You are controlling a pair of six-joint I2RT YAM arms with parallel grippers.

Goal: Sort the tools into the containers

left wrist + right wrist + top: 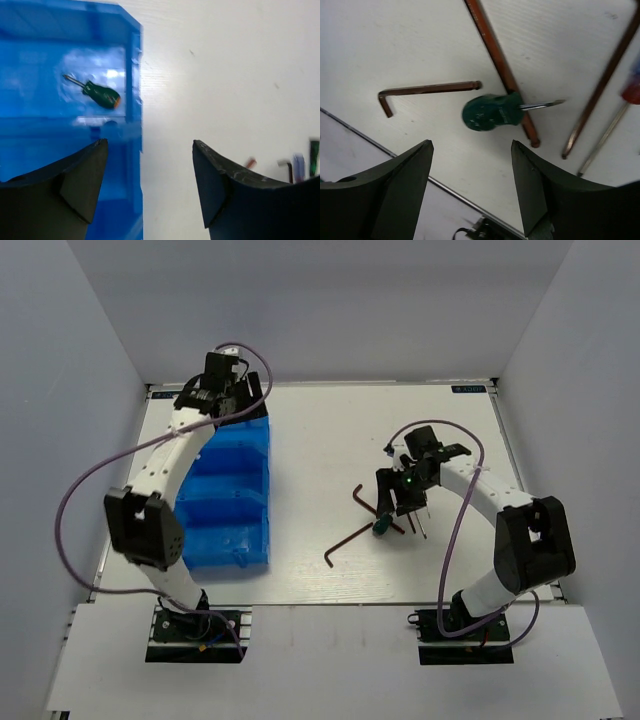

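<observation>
The blue bin unit [235, 502] stands on the left of the table. In the left wrist view a green-handled screwdriver [101, 94] lies in one of its compartments [30, 60]. My left gripper [232, 400] hovers open and empty over the bin's far right edge [150, 150]. My right gripper [405, 502] is open and empty [471, 147] above a second green screwdriver [492, 112], which rests on a long hex key [502, 70]. A smaller hex key [427, 91] lies left of it. Thin precision screwdrivers [605, 142] lie to the right.
The two hex keys [345, 542] and the green screwdriver [383, 526] lie mid-table, right of the bin. The table's near edge [380, 145] runs just below the right gripper. Purple cables [455, 530] loop along both arms. Grey walls surround the table.
</observation>
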